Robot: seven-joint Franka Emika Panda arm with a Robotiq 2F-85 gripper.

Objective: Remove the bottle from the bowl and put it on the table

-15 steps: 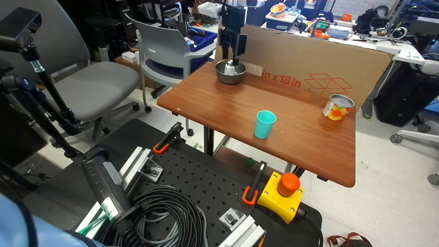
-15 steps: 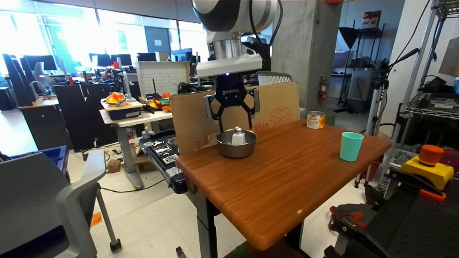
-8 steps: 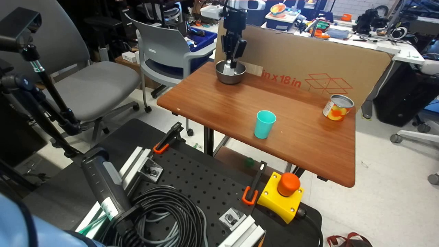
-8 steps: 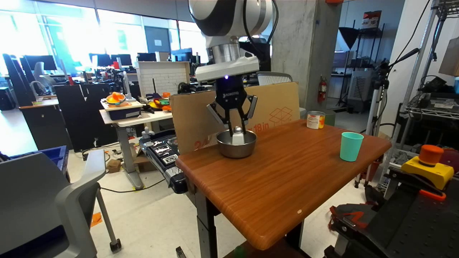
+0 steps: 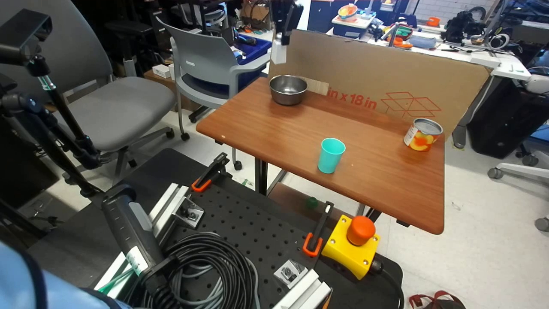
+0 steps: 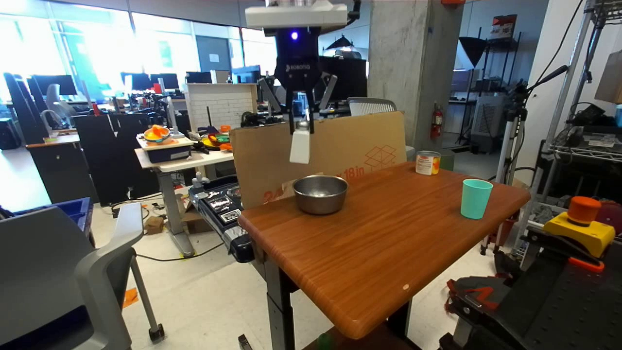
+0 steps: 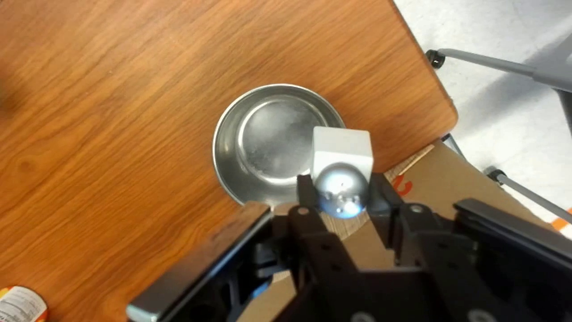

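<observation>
My gripper (image 6: 302,129) is shut on the white bottle (image 6: 300,147), its fingers on either side of the round silver top. The bottle hangs in the air, slightly tilted, above the level of the bowl's rim. Below it the silver metal bowl (image 6: 319,204) stands on the reddish-brown table (image 6: 384,248) with nothing inside. In the wrist view the bottle's white body (image 7: 342,145) overlaps the bowl's edge, and the bowl's bare inside (image 7: 277,134) shows. An exterior view shows the bottle (image 5: 279,55) in front of the cardboard's left end, with the gripper partly cut off at the top.
A teal cup (image 5: 331,156) stands near the table's long edge. An orange-and-white can (image 5: 423,135) is at the far end, also partly seen in the wrist view (image 7: 21,305). A tall cardboard sheet (image 6: 362,141) rises along the table's back edge, close to the bowl.
The gripper has closed from wide open onto the bottle's top. It has then risen, lifting the bottle up out of the bowl. Bowl, cup and can have stayed put.
</observation>
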